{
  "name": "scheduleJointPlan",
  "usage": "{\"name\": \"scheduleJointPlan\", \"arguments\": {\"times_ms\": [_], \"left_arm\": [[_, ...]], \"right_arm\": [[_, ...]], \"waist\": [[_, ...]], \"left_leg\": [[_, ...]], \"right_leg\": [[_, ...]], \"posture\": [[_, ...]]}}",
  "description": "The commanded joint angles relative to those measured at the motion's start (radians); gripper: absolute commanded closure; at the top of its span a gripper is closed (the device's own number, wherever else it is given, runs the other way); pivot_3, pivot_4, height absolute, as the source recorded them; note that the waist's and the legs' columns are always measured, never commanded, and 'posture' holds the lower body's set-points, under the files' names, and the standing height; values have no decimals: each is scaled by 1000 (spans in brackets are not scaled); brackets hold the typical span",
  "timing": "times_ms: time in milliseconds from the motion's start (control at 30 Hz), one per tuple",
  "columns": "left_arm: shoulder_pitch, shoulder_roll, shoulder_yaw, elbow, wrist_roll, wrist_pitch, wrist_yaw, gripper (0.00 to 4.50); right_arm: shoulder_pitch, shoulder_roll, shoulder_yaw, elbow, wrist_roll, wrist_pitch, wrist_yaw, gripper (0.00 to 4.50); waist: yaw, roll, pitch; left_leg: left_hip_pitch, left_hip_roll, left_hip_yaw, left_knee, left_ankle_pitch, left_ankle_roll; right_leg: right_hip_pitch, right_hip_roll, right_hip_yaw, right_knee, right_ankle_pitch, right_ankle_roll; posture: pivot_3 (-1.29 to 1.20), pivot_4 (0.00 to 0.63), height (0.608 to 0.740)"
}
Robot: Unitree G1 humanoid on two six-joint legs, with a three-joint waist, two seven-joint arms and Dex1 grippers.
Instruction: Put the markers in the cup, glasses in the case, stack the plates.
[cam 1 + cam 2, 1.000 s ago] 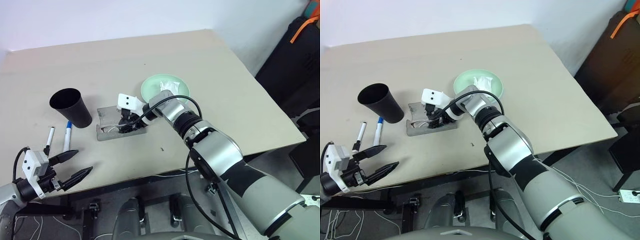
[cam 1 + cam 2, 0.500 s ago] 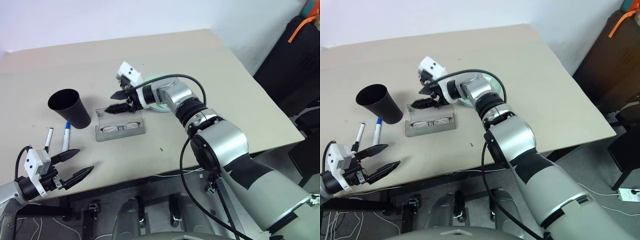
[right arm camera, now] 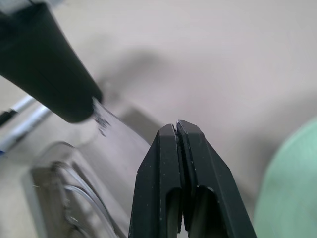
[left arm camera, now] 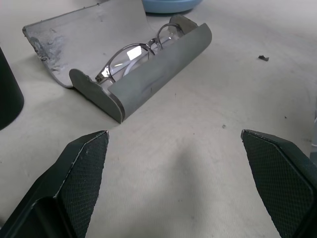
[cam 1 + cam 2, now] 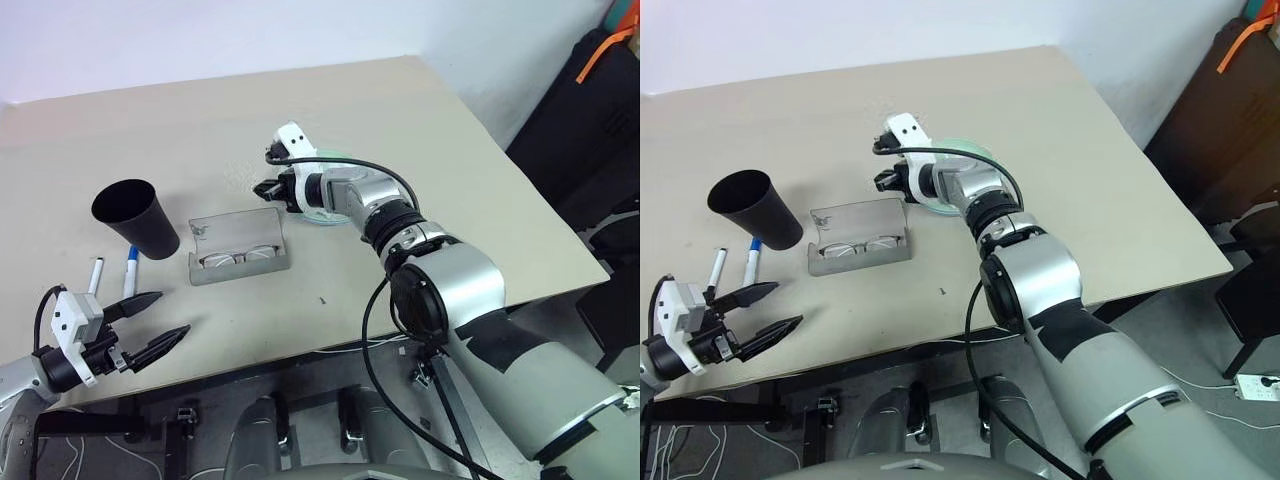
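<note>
Glasses lie in the open case; right gripper pinched together above its lid, holding nothing.
The grey case (image 5: 239, 250) lies open on the beige table (image 5: 430, 180), the clear-framed glasses (image 4: 138, 52) in its tray; the black cup (image 5: 135, 215) stands upright just beside it, two markers (image 5: 112, 277) flat on the table near the cup; the right gripper (image 3: 177, 130) hovers by the mint green plate (image 5: 962, 150); the left gripper (image 5: 160, 318) hangs spread wide and empty at the table's near edge.
</note>
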Motion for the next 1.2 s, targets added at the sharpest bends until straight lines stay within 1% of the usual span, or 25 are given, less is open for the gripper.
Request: {"name": "scheduleJointPlan", "arguments": {"times_ms": [33,167,400,633,667,700,900,1200], "left_arm": [[1,16,6,-14,3,-3,-4,0],[14,16,13,-23,0,-1,-5,0],[32,17,26,-18,-2,-9,-14,0],[45,7,23,-11,1,-22,-16,0],[45,7,22,-10,2,-22,-16,0],[44,7,21,-9,2,-23,-16,0],[34,9,16,-4,5,-25,-15,0],[39,11,21,-26,3,-13,-4,0]], "right_arm": [[2,13,-17,-9,0,2,-38,4427],[18,19,-19,-7,-9,9,-57,4427],[30,21,3,-5,-42,12,-32,4427],[35,16,31,-9,-78,-5,35,4427],[34,15,32,-10,-78,-6,41,4065],[33,14,31,-10,-79,-7,44,3892],[28,13,15,-13,-77,-33,34,1861],[30,7,8,-11,-79,-76,29,1861]], "waist": [[0,0,0],[0,0,0],[1,0,0],[1,0,0],[1,0,0],[0,0,0],[0,0,0],[0,0,0]], "left_leg": [[0,0,0,1,0,0],[1,0,-1,3,0,0],[1,0,-2,4,0,0],[1,0,-2,4,0,0],[1,0,-2,4,0,0],[1,0,-2,4,0,0],[1,0,-2,4,0,0],[1,0,-2,4,0,0]], "right_leg": [[0,0,0,0,0,0],[2,0,0,1,-2,-2],[2,0,0,2,-2,-2],[2,0,0,1,-2,-2],[2,0,0,1,-2,-2],[2,0,0,1,-2,-2],[2,0,0,2,-2,-2],[2,0,0,1,-2,-2]], "posture": [[0,150,740],[0,150,740],[0,150,740],[0,150,740],[0,150,740],[0,150,740],[0,150,740],[0,150,740]]}}
